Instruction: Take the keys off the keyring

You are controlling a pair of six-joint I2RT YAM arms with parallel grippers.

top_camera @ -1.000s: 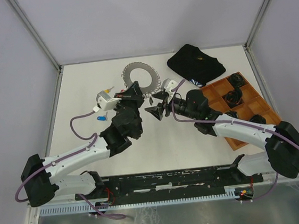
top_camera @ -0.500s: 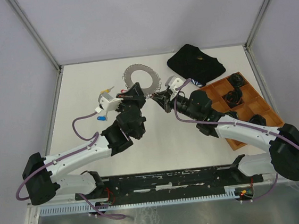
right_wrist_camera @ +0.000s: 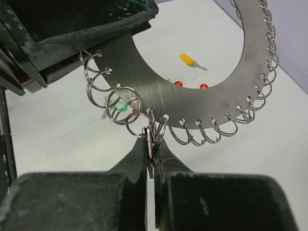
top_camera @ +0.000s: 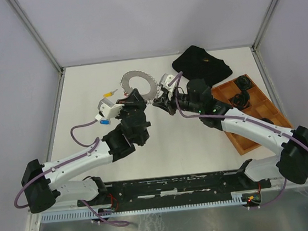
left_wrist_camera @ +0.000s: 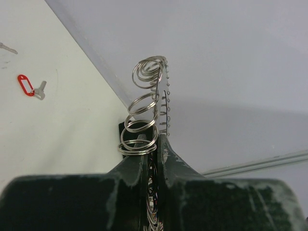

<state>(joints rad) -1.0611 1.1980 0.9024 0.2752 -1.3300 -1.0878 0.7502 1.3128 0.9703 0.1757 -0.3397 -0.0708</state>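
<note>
- Step in hand, as judged: working a key off the keyring (right_wrist_camera: 159,82), which is held up off the table (top_camera: 200,138), at upper centre of the top view.
- Left pincer (left_wrist_camera: 156,140): shut on the keyring's flat band, which its own view shows edge-on and upright.
- Right pincer (right_wrist_camera: 153,144): closed on the keyring's lower rim, on one of the small wire loops (right_wrist_camera: 120,106) that fringe it. Whether a key hangs on that loop cannot be told.
- Advice: keep the left grip firm so the band does not swing. The right pincer should pull along the loop's own curve, not straight out, or the loop may only bend or slip.
- Risk: neighbouring loops crowd just beside the held one at lower left of the right wrist view and may snag.
- Loose keys: a yellow key (right_wrist_camera: 187,59) lies on the table beyond the band. A red key (left_wrist_camera: 26,84) is at upper left of the left wrist view. A blue key (top_camera: 105,121) is left of centre in the top view.
- Surface: the table is white, flat and matte.
- Room: plain pale grey wall panels (top_camera: 26,51) close in three sides.
- Other items: a black cloth bundle (top_camera: 201,65) lies at upper right, and a wooden compartment tray (top_camera: 258,104) at right.
</note>
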